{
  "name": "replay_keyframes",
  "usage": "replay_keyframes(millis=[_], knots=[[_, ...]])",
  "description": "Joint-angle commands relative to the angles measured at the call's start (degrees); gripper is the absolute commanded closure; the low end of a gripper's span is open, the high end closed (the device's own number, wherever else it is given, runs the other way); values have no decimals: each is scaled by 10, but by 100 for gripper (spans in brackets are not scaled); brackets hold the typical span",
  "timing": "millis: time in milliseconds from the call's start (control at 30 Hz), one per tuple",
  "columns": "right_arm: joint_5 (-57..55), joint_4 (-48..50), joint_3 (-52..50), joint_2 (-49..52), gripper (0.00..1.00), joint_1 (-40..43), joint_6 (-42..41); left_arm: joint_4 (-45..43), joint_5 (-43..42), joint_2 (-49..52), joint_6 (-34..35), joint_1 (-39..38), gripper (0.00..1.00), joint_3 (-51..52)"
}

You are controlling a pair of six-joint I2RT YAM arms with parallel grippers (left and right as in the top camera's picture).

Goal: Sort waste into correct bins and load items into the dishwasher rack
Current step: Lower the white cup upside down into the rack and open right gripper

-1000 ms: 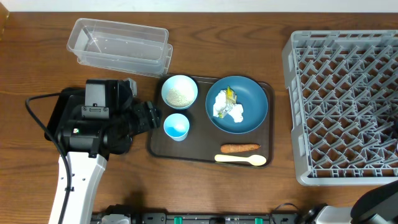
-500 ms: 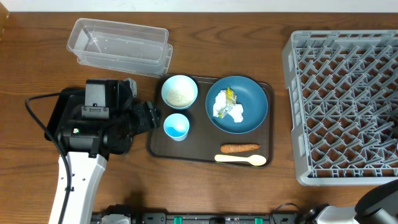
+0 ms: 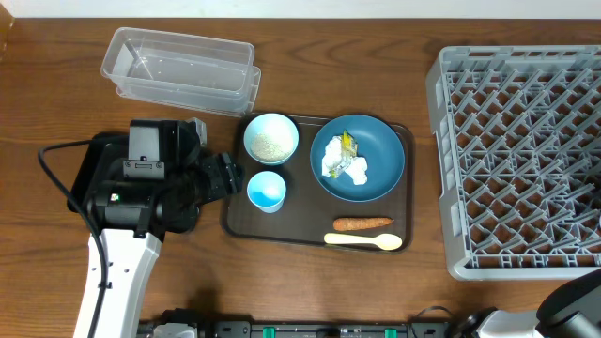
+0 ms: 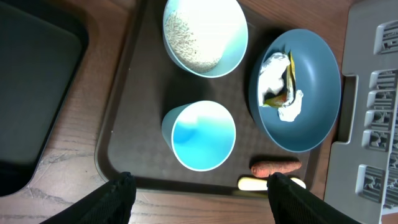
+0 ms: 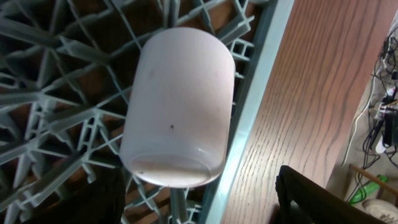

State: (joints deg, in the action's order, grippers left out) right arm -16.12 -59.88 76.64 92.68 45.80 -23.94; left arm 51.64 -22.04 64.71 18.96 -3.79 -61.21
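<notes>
My left gripper hangs open over the left edge of the brown tray, to the left of the small blue cup. Beyond it stand the pale blue bowl of rice and the dark blue plate with crumpled white paper and a yellow-green wrapper. The carrot piece and cream spoon lie at the tray's front. In the right wrist view a pink cup lies mouth-down in the dishwasher rack by its rim. My right gripper is open around its base.
The clear tub sits at the back left. A black tray lies left of the brown tray, under my left arm. The grey rack fills the right side. Bare wood and cables show beyond the rack's rim.
In the overhead view the bit of right arm at the lower right corner has edged slightly right. Nothing on the tray has moved, and the left arm is still.
</notes>
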Motion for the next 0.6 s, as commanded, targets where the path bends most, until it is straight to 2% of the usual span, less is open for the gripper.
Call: replay_keyframes(millis=[0, 233, 567], knots=[[-10, 27, -33, 2, 20, 9, -11, 2, 7, -3, -14, 2, 30, -7], [-10, 106, -83, 2, 21, 9, -11, 2, 7, -3, -14, 2, 30, -7], [-9, 155, -85, 2, 24, 9, -11, 2, 7, -3, -14, 2, 30, -7]])
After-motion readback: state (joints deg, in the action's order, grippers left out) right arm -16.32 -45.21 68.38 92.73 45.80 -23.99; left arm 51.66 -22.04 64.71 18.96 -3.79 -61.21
